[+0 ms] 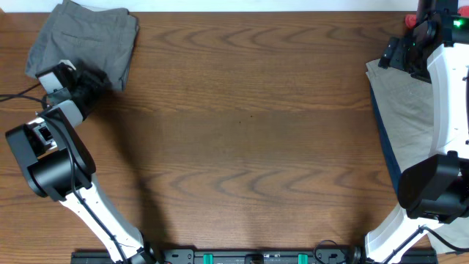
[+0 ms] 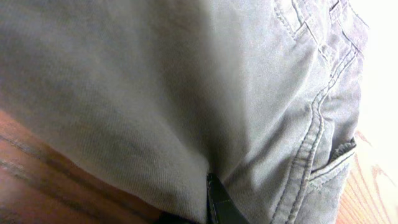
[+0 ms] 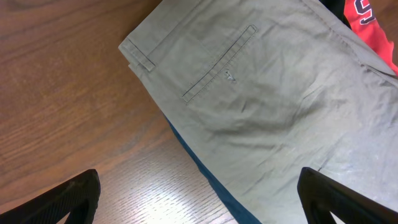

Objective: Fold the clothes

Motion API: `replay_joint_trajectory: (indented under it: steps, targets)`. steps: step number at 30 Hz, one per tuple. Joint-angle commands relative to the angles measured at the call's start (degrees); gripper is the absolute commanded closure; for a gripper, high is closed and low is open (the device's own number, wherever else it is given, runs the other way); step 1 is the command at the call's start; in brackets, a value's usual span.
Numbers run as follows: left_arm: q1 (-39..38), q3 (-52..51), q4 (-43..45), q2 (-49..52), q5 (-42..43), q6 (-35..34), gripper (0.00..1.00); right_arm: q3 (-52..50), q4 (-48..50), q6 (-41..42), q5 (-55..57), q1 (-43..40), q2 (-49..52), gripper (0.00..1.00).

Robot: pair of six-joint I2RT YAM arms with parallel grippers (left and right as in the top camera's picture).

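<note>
Overhead view: folded grey-green shorts (image 1: 88, 33) lie at the far-left corner of the table (image 1: 249, 132), with the left claw (image 1: 86, 83) at their near edge. In the left wrist view that claw shows at the bottom centre, closed on the fabric. Only the right wrist view shows the right claw (image 3: 199, 202) released above beige shorts (image 3: 267, 106), with a blue garment (image 3: 211, 173) beneath them.

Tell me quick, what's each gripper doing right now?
Left gripper: closed on the folded grey-green woven shorts.
Right gripper: open, holding nothing.
</note>
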Motion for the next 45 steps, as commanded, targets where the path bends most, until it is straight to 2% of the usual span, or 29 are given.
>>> replay_joint_trajectory:
  steps: [1, 10, 14, 18, 19, 26, 38, 41, 45]
  targets:
    - [-1.57, -0.74, 0.61, 1.84, -1.99, 0.09, 0.93, 0.04, -0.04, -0.46, 0.17, 0.0, 0.26, 0.01]
    - [-4.9, -0.74, 1.25, 1.84, -9.46, -2.73, 0.93, 0.04, -0.04, -0.46, 0.17, 0.0, 0.26, 0.01]
    - [-4.98, -0.74, 1.44, 1.84, -9.81, -2.95, 0.93, 0.04, -0.04, -0.46, 0.17, 0.0, 0.26, 0.01]
    - [-4.85, -0.74, -0.44, 1.81, -9.55, -2.91, 0.46, 0.04, -0.04, -0.46, 0.17, 0.0, 0.26, 0.01]
    - [-4.85, -0.74, -1.14, 1.68, -9.35, -2.91, 0.41, 0.04, -0.04, -0.46, 0.17, 0.0, 0.26, 0.01]
    - [-4.74, -0.74, -9.18, -2.99, -9.25, -2.89, 0.4, 0.04, -0.04, -0.46, 0.17, 0.0, 0.26, 0.01]
    - [-4.61, -0.74, -29.99, -24.87, -9.9, -2.45, 0.4, 0.04, -0.04, -0.46, 0.17, 0.0, 0.26, 0.01]
    - [-4.26, -0.74, -36.15, -30.4, -9.9, -2.4, 0.4, 0.04, -0.04, -0.46, 0.17, 0.02, 0.26, 0.01]
    - [-3.58, -0.74, -48.74, -37.57, -9.86, -1.7, 0.41, 0.04, -0.04, -0.46, 0.17, 0.0, 0.26, 0.01]
